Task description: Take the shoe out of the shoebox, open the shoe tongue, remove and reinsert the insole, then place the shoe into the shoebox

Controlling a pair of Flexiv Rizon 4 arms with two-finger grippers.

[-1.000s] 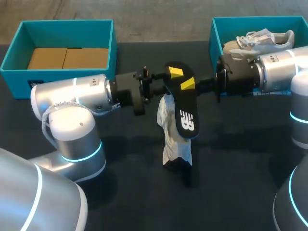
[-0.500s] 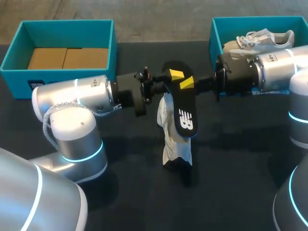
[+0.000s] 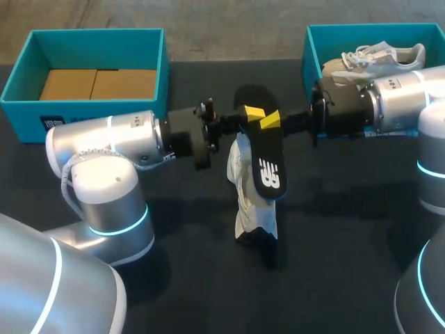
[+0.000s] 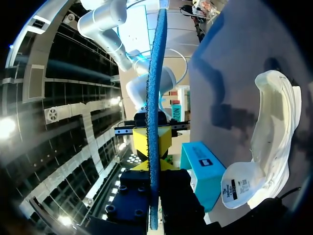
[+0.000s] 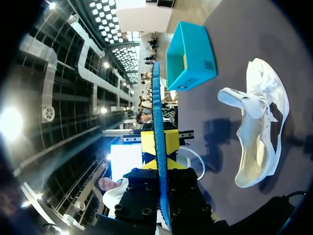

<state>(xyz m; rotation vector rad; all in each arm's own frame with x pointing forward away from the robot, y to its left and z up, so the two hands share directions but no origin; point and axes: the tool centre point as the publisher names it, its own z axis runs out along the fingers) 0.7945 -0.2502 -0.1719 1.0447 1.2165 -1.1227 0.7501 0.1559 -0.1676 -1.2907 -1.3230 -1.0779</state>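
- Your left hand [image 3: 252, 112]: clamped on insole [image 3: 266, 158], gripping from left of shoe [image 3: 248, 202].
- Your right hand [image 3: 271, 120]: clamped on same insole, from opposite side.
- Insole: held in air directly above shoe, printed black face up.
- Shoe: white, resting on tabletop [image 3: 334, 243], outside teal shoebox [image 3: 306, 52] beyond it to right.

White logo [image 3: 270, 174] on black insole [image 3: 262, 149]; dark label [image 3: 52, 124] on left shoebox [image 3: 21, 111], print illegible.
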